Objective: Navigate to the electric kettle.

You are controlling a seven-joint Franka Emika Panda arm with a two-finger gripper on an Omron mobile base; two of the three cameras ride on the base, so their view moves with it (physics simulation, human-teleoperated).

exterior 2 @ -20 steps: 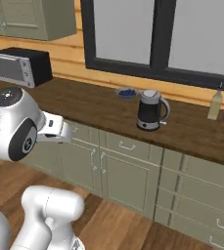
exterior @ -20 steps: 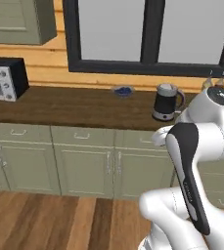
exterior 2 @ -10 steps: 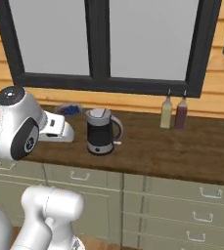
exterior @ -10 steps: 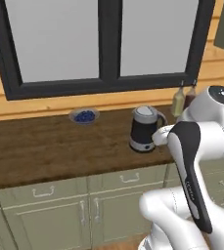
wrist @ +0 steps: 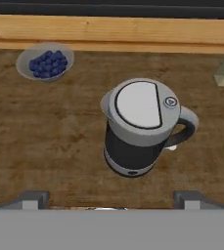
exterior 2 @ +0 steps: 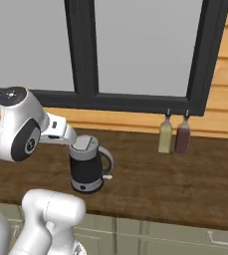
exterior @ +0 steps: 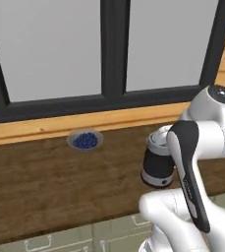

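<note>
Electric kettle sits upright on the wooden counter below the window, centred in the hand view with the gripper above it, fingertips set wide apart and holding nothing. Left base view adds a bowl of blueberries near the wall, left of the kettle; right base view shows two bottles against the wall to its right. No readable text; just a small round button mark on the lid.

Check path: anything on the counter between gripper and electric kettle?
Nothing visible. In the hand view the electric kettle sits straight ahead on bare wooden counter. The bowl of blueberries lies off to one side by the wall, the two bottles to the other.
</note>
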